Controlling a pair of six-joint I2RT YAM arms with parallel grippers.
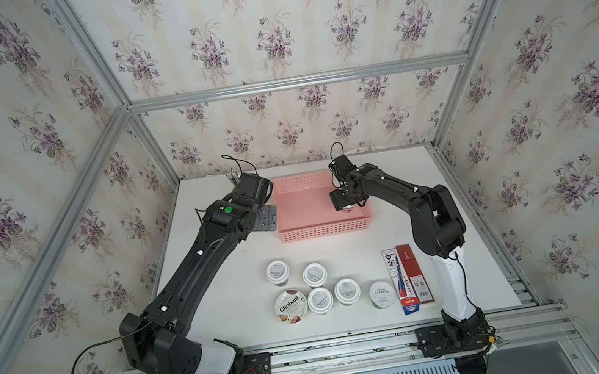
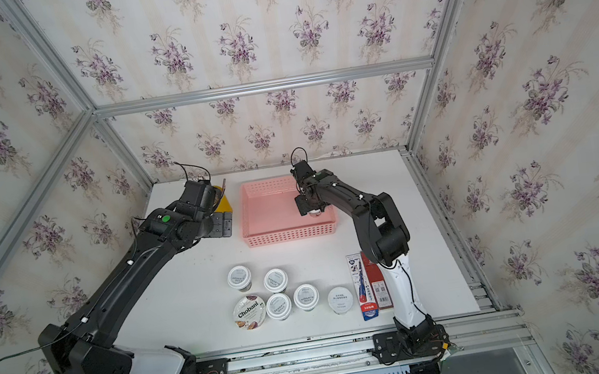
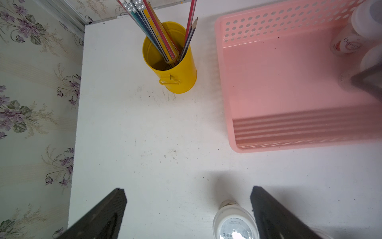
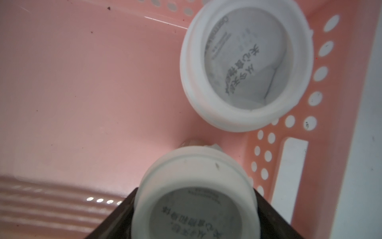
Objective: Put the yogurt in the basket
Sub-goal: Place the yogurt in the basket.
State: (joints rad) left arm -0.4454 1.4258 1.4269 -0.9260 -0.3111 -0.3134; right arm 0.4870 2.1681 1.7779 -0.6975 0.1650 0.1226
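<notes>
Closest on my right wrist feed is a small round white plastic yogurt cup (image 4: 194,198) with a grey-printed lid. It is between the two dark fingers of the right end effector (image 1: 346,204); the jaws stand wide, on both sides of the lid, and do not grip it. I cannot tell whether the cup's base rests on the basket floor.

That cup is inside the shallow rectangular pink plastic basket (image 1: 324,230) with perforated sides, near the basket's 3 o'clock wall in both top views. A second white yogurt cup (image 4: 246,64) stands upright in the basket toward 12 o'clock along the same wall, near the first one but apart from it.

At 6 o'clock from the basket, well apart from it, six more cups stand on the white tabletop (image 1: 225,293). Four white-lidded cups (image 1: 315,274) form a loose cluster. The wider Chobani cup (image 1: 290,305) is at the cluster's 8 o'clock, and the pale-green-lidded cup (image 1: 381,293) is at its 3 o'clock. The flat red and blue packets (image 1: 413,275) lie side by side at 5 o'clock from the basket.

My left end effector (image 3: 188,191) hangs at 9 o'clock, just beside the basket, with its jaws spread wide and gripping nothing. A yellow cylindrical pencil cup (image 3: 171,62) full of pencils stands at 10 o'clock from the basket.
</notes>
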